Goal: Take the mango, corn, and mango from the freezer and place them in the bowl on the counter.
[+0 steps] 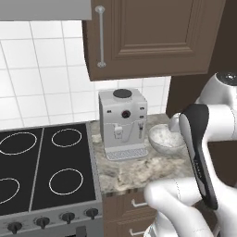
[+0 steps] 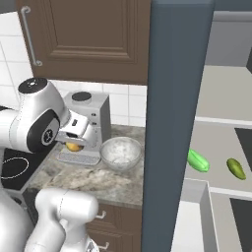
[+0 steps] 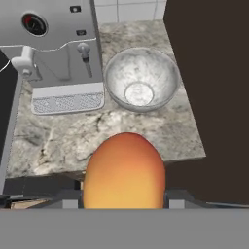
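**Mango in hand, bowl ahead and beyond the counter's near edge**

You had the gripper [image 3: 124, 202] closed on a mango [image 3: 124, 170], which sat between the jaws and blocked their tips from sight in the hand view. From the right base view the same mango [image 2: 74, 146] showed as a yellow-orange lump under the hand [image 2: 78, 130], hanging in front of the coffee machine [image 2: 88, 123].

The relation that mattered was this: the bowl [image 3: 140, 80] lay ahead of the mango along the hand's line of sight, slightly to the right of it, with a stretch of bare counter [image 3: 58, 141] between them. It stood just beside the machine's drip tray and close to the dark freezer [image 2: 177, 123] side (a tight slot, to my eye). The bowl looked empty.

You would likely have needed to carry the hand forward and a little right before lowering. The mango's long axis ran along the hand's view, pointing roughly toward the bowl.
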